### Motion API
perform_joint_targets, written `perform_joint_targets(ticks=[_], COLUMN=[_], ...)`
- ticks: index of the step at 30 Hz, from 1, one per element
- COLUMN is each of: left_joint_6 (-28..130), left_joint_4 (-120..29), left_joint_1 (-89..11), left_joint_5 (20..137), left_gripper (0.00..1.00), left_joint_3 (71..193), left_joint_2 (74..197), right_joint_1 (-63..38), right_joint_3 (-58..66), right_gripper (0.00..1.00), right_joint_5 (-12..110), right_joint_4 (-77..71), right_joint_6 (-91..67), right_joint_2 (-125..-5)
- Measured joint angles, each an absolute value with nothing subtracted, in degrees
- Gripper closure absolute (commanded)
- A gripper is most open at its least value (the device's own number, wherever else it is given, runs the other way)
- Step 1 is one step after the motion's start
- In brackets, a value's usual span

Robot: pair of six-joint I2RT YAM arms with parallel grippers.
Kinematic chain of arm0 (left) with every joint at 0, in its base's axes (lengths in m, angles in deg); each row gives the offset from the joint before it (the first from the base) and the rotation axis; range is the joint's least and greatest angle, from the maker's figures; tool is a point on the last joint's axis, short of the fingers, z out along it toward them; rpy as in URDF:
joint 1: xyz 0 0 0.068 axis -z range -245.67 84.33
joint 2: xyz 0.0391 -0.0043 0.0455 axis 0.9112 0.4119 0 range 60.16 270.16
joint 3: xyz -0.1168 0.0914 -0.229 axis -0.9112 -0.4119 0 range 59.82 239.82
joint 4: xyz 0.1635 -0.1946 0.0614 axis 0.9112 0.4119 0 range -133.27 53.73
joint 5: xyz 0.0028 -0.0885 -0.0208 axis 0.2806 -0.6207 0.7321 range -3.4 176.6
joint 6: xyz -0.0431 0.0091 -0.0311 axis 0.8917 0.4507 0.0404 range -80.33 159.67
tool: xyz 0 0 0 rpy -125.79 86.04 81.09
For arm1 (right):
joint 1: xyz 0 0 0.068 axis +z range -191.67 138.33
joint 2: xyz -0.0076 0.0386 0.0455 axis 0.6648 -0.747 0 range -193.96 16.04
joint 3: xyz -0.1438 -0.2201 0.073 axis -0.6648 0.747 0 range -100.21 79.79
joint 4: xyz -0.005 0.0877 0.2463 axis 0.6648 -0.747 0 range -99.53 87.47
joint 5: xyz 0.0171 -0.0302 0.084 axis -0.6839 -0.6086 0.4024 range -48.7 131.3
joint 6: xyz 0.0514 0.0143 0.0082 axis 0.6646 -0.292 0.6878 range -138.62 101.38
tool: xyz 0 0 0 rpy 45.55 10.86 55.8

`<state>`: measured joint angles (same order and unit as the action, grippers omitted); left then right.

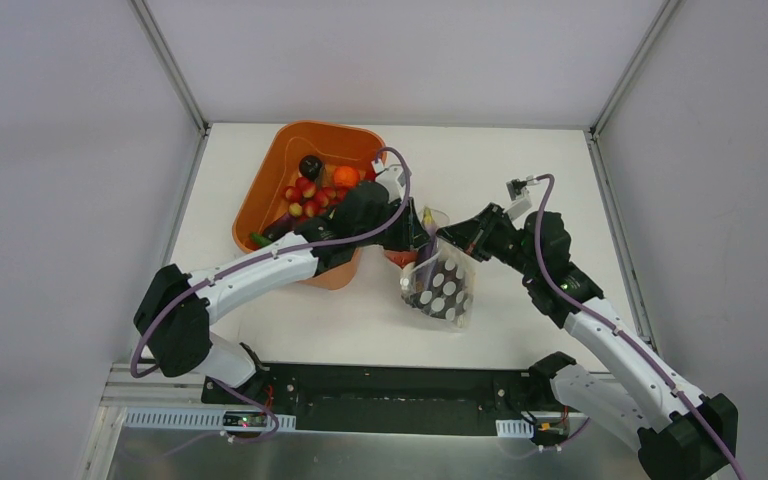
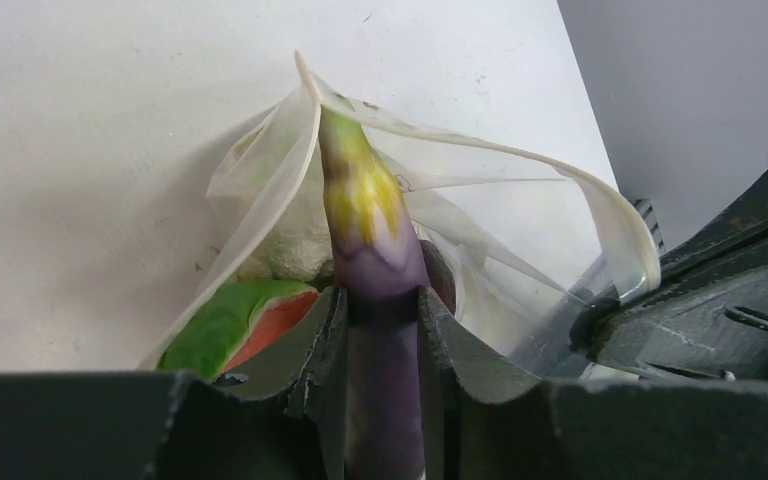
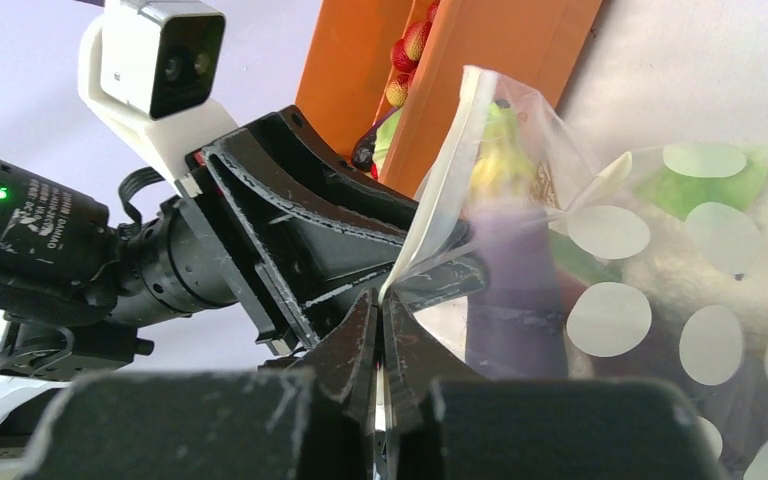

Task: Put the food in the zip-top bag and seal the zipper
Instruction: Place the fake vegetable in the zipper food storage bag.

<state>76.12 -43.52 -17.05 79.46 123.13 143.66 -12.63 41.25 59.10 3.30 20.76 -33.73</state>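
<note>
The clear dotted zip-top bag (image 1: 447, 287) lies mid-table with its mouth lifted toward the tub. My right gripper (image 3: 380, 300) is shut on the bag's upper rim, holding the mouth up. My left gripper (image 2: 382, 300) is shut on a purple eggplant (image 2: 370, 225) with a yellow-green tip, and the eggplant pokes into the bag's mouth (image 2: 270, 190). The pale zipper strip (image 2: 605, 205) curves along the open rim. Inside the bag lie a red melon slice (image 2: 245, 320) with green rind and a white cauliflower (image 2: 285, 255). Through the dotted wall the eggplant (image 3: 515, 290) shows, with something green (image 3: 700, 185) beside it.
The orange tub (image 1: 260, 195) stands at the back left, right behind the left arm, with several small fruits and vegetables (image 1: 310, 192) in it. Its wall (image 3: 480, 70) rises just left of the bag. Grey walls close off the table on three sides.
</note>
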Motion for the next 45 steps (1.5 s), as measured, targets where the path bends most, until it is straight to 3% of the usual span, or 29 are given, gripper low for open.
perform_joint_targets(ticks=[15, 21, 31, 41, 45], left_joint_6=[77.15, 78.87, 78.11, 72.45, 68.64], left_joint_4=[-46.93, -46.93, -42.87, -33.25, -29.34], left_joint_1=[-17.69, -17.75, -17.67, -17.69, -17.93], left_joint_5=[72.08, 71.03, 69.24, 72.03, 76.49], left_gripper=[0.92, 0.81, 0.44, 0.26, 0.24], left_joint_3=[125.16, 125.51, 125.78, 126.89, 128.38], left_joint_2=[150.22, 152.27, 150.26, 138.92, 135.03], right_joint_1=[-12.61, -12.61, -12.61, -12.61, -12.61], right_joint_3=[43.19, 44.5, 45.01, 45.01, 44.99], right_gripper=[0.98, 0.98, 0.98, 0.98, 0.98], right_joint_5=[58.4, 58.23, 57.7, 57.24, 58.07], right_joint_4=[5.9, 6.16, 6.71, 6.88, 6.88], right_joint_6=[20.76, 20.76, 20.74, 19.86, 19.45], right_joint_2=[-33.34, -31.92, -31.59, -31.57, -31.51])
